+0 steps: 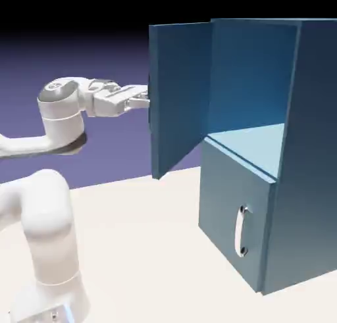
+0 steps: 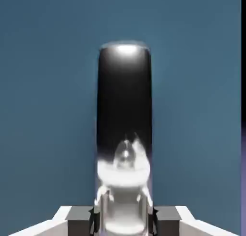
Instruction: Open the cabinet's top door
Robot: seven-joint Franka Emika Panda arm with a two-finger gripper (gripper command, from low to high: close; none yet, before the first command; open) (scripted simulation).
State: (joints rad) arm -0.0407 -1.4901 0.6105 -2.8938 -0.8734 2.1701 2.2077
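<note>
The teal-blue cabinet (image 1: 289,150) stands at the exterior view's right. Its top door (image 1: 179,95) is swung wide open, edge toward the arm, and the upper compartment shows as empty. My gripper (image 1: 145,99) reaches the door's outer face at handle height. In the hand view the door's silver bar handle (image 2: 124,115) runs up the middle between my two grey fingertips (image 2: 79,219), which are shut on it, against the blue door panel (image 2: 48,110). The handle itself is hidden in the exterior view.
The shorter lower door (image 1: 233,216) is closed, with its small curved silver handle (image 1: 241,231) facing the table. The white table (image 1: 145,249) spreads out in front of the cabinet. My arm's base (image 1: 46,249) rises at the lower left.
</note>
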